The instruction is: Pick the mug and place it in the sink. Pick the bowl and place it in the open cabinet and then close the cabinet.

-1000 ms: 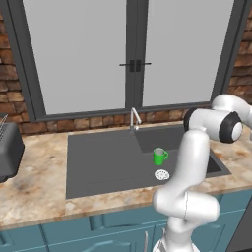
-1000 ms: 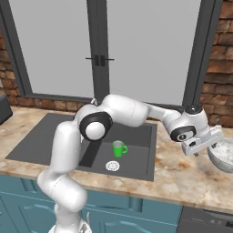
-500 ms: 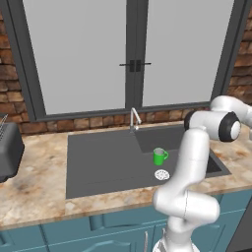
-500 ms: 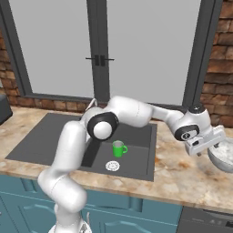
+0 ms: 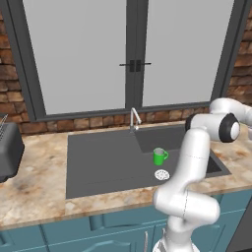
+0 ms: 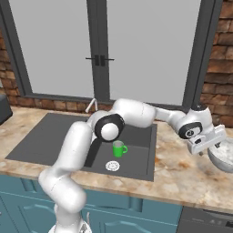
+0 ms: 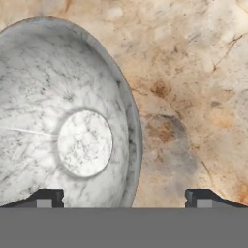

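Mug: the small green mug (image 5: 159, 156) stands upright on the floor of the sink (image 5: 98, 162), handle toward the right in the left base view, just behind the round silver drain (image 5: 161, 174).
Sink: dark grey basin set in the marbled counter (image 6: 182, 168), chrome faucet (image 5: 134, 118) at its back edge under the window (image 5: 133, 54).
Bowl: the grey bowl (image 7: 63, 121) sits on the counter to the right of the sink, well apart from the mug; in the right base view it is cut by the picture's edge (image 6: 224, 157).
Gripper: the gripper (image 7: 123, 198) is spread wide with nothing between its fingertips (image 7: 46, 198); in the hand view one tip lies over the bowl's inside, the other over bare counter, the rim between them.
Contact: it seems to hover just above the bowl's rim, though touch cannot be judged.
Arm: reaches right across the sink, hand (image 6: 207, 139) beside the bowl.
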